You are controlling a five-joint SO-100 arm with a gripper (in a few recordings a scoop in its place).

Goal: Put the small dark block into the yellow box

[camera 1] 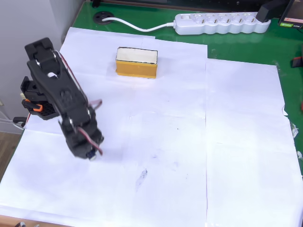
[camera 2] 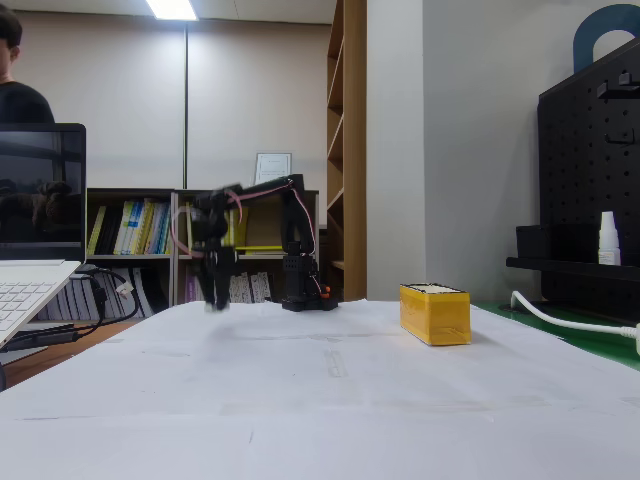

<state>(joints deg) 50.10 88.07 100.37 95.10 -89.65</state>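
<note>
On white paper (camera 1: 189, 142) covering a green table (camera 1: 236, 45), the black arm (camera 1: 57, 94) reaches toward the near left in the overhead view, its gripper (camera 1: 92, 153) pointing down just above the sheet. At the tip, a tiny dark piece with a pale end (camera 1: 93, 156) shows, possibly the block; whether it sits between the jaws or is part of the gripper cannot be told. How far the jaws stand open cannot be told either: from above the wrist hides them, and in the fixed view the gripper (camera 2: 215, 290) is blurred as it hangs over the paper's far left.

The box (camera 1: 136, 62), yellow-sided with a pale cream top, rests on the paper near the far edge, well apart from the gripper and to its upper right in the overhead view. In the fixed view the box (camera 2: 435, 313) sits right of the arm's base (camera 2: 305, 295).

A white power strip (camera 1: 218, 22) lies on the bare table beyond the box. No writing or brand can be read on anything in either view. A laptop (camera 2: 35, 270) stands at the left of the fixed view, a person (camera 2: 15, 70) behind it.
</note>
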